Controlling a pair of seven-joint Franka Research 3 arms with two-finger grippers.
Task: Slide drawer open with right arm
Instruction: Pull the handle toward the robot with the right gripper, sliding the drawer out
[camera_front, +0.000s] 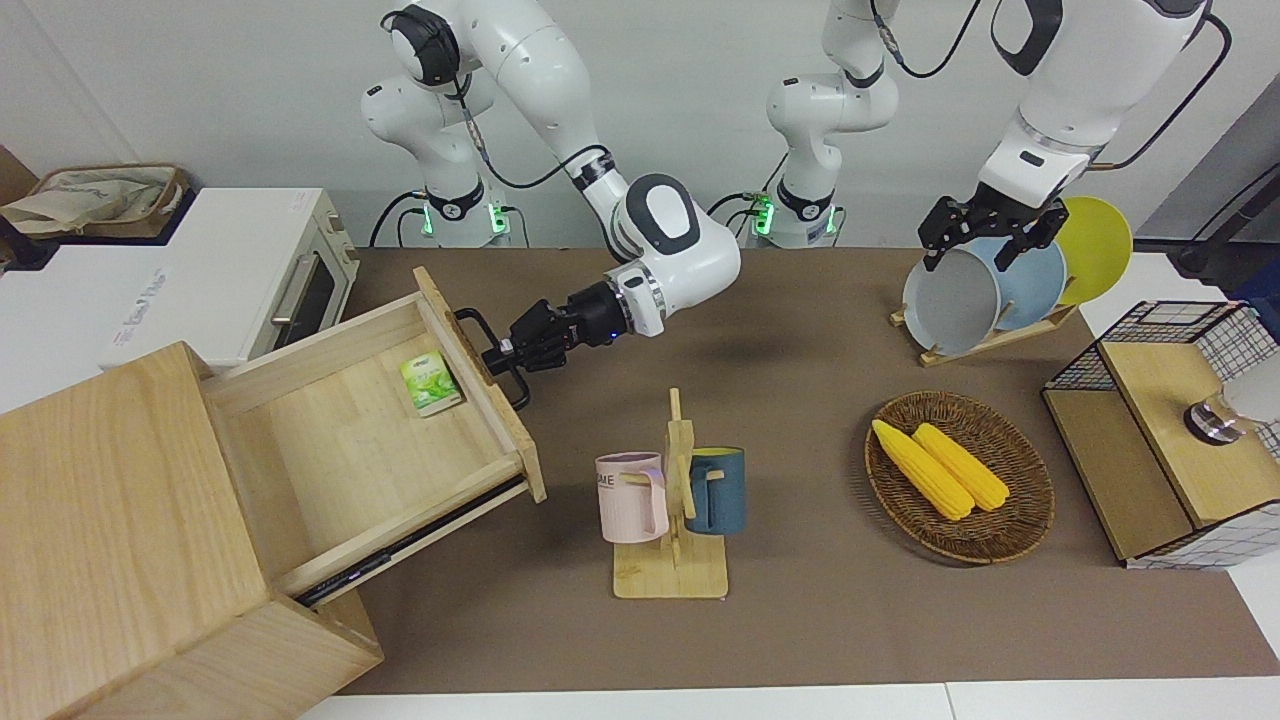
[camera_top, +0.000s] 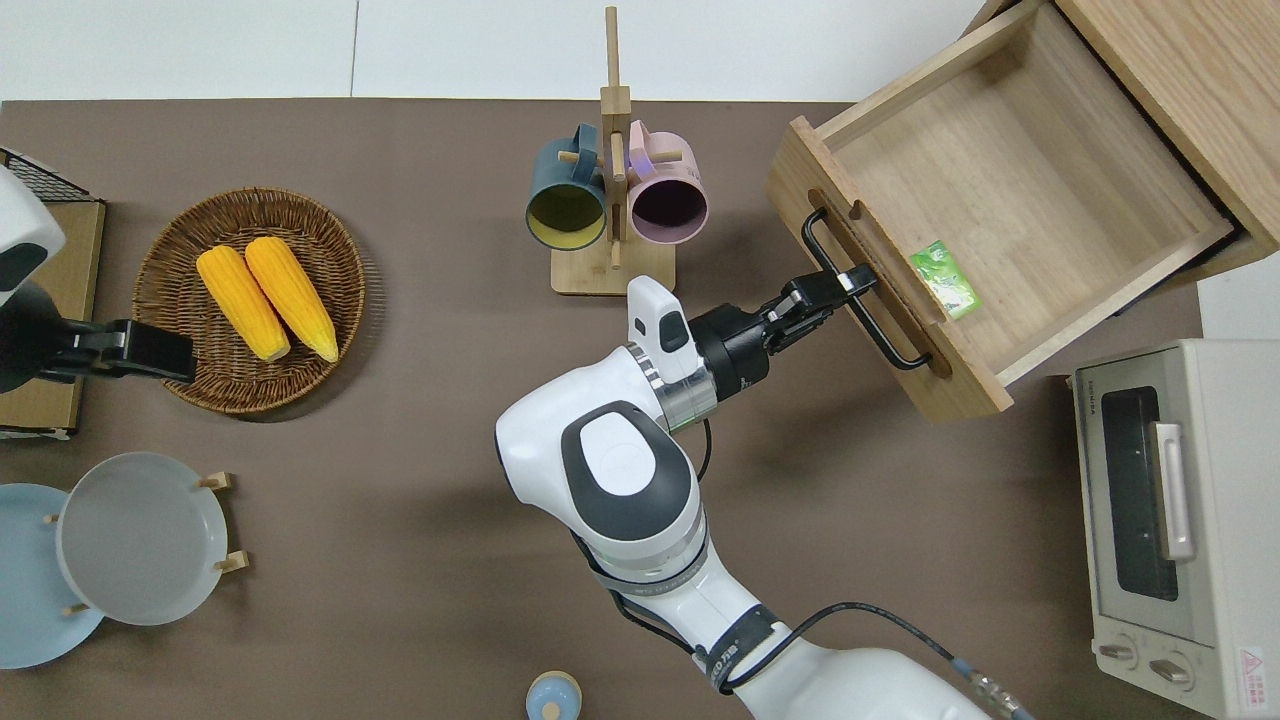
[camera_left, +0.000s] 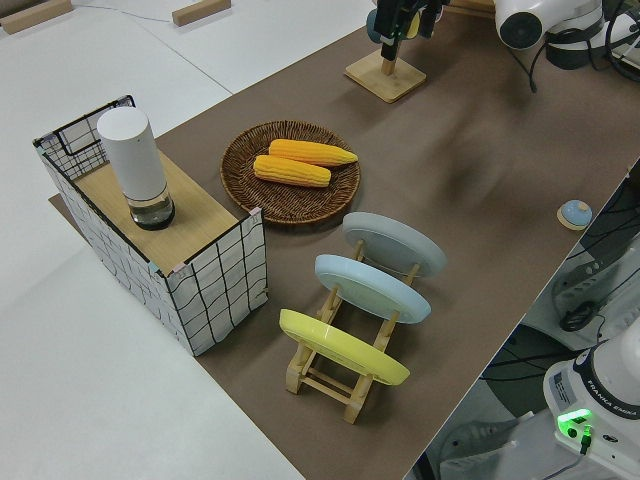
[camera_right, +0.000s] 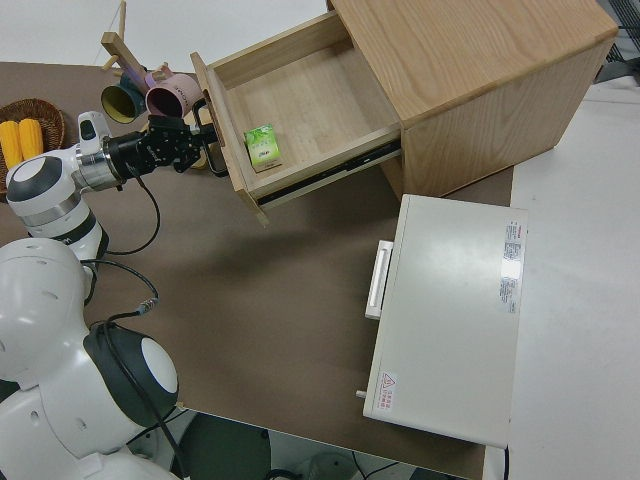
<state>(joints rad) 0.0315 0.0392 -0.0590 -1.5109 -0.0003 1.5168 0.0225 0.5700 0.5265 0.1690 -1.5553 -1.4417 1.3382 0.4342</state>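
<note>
Little lettering can be read. On the pink mug (camera_front: 631, 497) the letters "ME" are seen, the end of a word whose start is hidden. A red triangular warning sign is carried on a sticker at the corner of the toaster oven (camera_top: 1180, 520), seen in the overhead and right side views. Grey writing is printed on the oven's top, and small print on the green packet (camera_top: 944, 279) in the drawer (camera_top: 1010, 200), but neither can be made out.
</note>
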